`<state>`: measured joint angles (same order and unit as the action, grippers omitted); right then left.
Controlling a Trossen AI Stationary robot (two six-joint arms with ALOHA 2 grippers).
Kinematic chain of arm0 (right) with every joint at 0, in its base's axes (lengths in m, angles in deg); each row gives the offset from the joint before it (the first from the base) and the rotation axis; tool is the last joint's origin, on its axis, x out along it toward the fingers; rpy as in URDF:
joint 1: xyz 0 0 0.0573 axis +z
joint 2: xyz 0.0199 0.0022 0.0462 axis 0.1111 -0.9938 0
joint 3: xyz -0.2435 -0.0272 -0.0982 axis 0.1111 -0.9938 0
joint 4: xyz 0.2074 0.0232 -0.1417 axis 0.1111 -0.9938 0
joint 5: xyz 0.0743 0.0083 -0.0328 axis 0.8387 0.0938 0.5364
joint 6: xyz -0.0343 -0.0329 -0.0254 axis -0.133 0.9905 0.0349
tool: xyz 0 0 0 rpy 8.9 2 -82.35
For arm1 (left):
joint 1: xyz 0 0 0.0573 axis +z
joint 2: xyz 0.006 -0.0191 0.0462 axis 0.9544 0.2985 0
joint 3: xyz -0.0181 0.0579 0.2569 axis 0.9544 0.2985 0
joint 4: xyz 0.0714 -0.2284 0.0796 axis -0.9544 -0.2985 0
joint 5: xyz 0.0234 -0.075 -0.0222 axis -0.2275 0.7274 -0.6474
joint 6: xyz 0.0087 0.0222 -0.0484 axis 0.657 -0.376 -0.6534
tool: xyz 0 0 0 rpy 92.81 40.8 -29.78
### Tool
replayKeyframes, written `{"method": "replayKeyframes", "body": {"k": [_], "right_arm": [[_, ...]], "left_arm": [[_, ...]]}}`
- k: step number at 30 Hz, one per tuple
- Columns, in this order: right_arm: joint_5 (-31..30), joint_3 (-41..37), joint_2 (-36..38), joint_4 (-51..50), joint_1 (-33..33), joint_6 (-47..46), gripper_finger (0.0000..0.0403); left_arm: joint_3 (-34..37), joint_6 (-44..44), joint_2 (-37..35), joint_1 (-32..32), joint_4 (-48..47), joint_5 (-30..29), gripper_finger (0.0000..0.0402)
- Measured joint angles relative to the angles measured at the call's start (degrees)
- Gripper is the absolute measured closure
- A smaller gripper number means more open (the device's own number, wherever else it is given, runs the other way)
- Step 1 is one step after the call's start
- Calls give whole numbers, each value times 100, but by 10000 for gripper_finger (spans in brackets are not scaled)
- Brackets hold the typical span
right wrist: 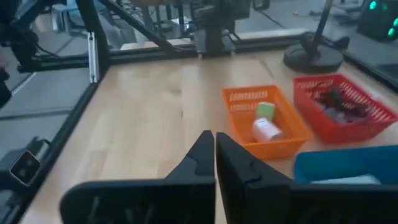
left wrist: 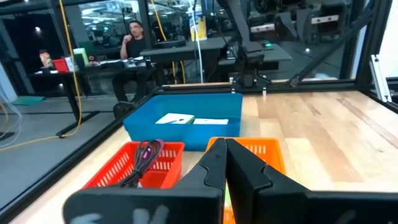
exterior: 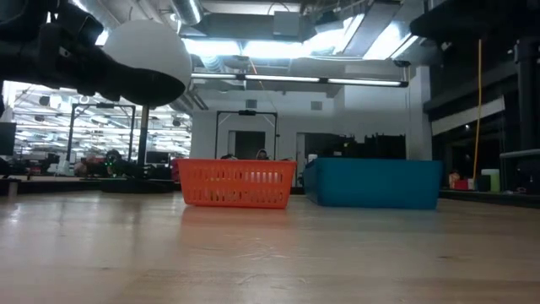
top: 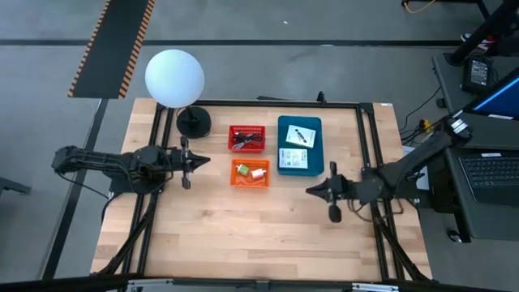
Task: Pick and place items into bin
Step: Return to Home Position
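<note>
Hovering left hand [top: 201, 161]: fingers pressed together on nothing, above the left side of the table [top: 243, 235], pointing toward the bins.
Opposite, right hand [top: 311, 191]: also pressed together and carrying nothing, above the table's right side, near a corner of the blue bin but apart from it.
Between them, orange bin [top: 250, 185]: holds a small pale piece [right wrist: 264, 129] and a green piece [right wrist: 265, 110].
Next out, red bin [top: 246, 128]: just beside the orange bin, on the lamp's side. It holds tangled cords [top: 246, 142]; one looks dark red in the left wrist view.
Beside those, blue bin [top: 316, 158]: right of both baskets, with two white packets [top: 298, 135] lying flat in it.
Far corner, globe lamp [top: 174, 77]: stands well apart from the bins and is not an item to sort.
Done: every item that shows lies inside a bin, and no loose item shows on the wood.
Left: by my reading, no picking remains. The arms only need to be parked, and both hands look close to that pose.
</note>
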<state>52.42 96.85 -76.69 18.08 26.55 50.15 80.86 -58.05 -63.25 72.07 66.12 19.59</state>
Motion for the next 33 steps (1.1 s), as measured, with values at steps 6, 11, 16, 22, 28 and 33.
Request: {"method": "replayKeyframes", "body": {"k": [6,11,16,22,28,33], "right_arm": [[485,-519,1104,3,-418,607,402],[1612,-1901,1412,1980,-912,1061,403],[2079,-2295,1960,2321,-1479,1387,403],[3138,-2295,2532,1732,-2223,1575,403],[3728,-2295,2890,1284,-2884,1532,403],[3988,-2327,2984,1309,-3209,1658,403]], "left_arm": [[0,-5,-65,3,-163,-2,398],[0,-32,-64,3,-231,-5,398],[0,-1,-62,3,-217,-131,398],[0,63,-62,3,-221,-136,398],[0,39,-62,3,-320,-171,398],[0,21,-62,3,-397,-387,398]]}}
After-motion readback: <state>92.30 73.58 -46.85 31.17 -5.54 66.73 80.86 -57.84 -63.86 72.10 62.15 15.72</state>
